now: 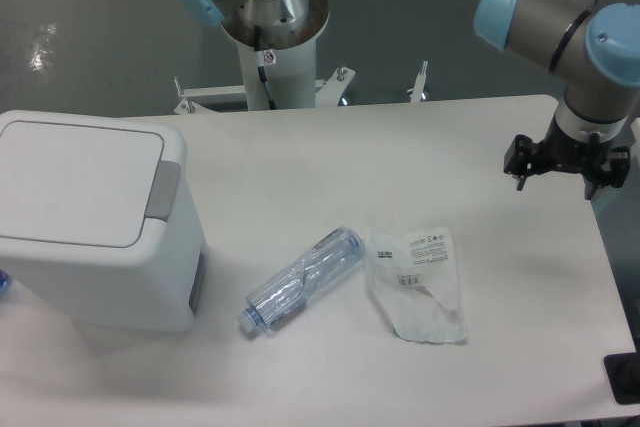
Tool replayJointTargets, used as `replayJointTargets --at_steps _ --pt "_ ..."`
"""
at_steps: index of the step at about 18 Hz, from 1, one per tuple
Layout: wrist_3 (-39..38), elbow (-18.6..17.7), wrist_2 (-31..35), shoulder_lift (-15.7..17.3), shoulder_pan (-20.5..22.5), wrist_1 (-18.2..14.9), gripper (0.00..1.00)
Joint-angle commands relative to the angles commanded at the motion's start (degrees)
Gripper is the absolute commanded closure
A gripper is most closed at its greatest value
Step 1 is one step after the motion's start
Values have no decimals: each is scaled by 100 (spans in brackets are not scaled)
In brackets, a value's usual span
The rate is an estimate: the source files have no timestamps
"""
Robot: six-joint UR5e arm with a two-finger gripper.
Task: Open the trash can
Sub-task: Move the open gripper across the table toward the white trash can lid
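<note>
The trash can is a large white boxy bin at the left of the table, its flat white lid closed. Its grey push tab sits on the lid's right edge. My gripper hangs from the arm at the far right of the table, far from the bin. It points down with its black fingers spread apart, holding nothing.
A clear plastic bottle lies on its side in the middle of the white table. A crumpled clear plastic bag lies just right of it. The robot base stands behind the table's far edge.
</note>
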Motion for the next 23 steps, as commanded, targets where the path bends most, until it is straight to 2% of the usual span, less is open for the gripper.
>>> replayJointTargets --at_steps 4,7,9,12,15,18,21,23 --pt "-26 0 0 9 -61 0 0" --pt "-105 -26 -9 9 -280 0 0" --pt "-568 -157 -9 61 -430 26 0" --pt "-1825 -377 -70 377 -580 53 0" --pt "-2091 -588 -394 658 -703 35 0" --pt "-2301 -694 -710 966 -895 -122 0" --pt "-3319 -747 -1054 1186 -1124 -159 0" --pt "-3594 -730 -1125 1362 -1335 -97 0"
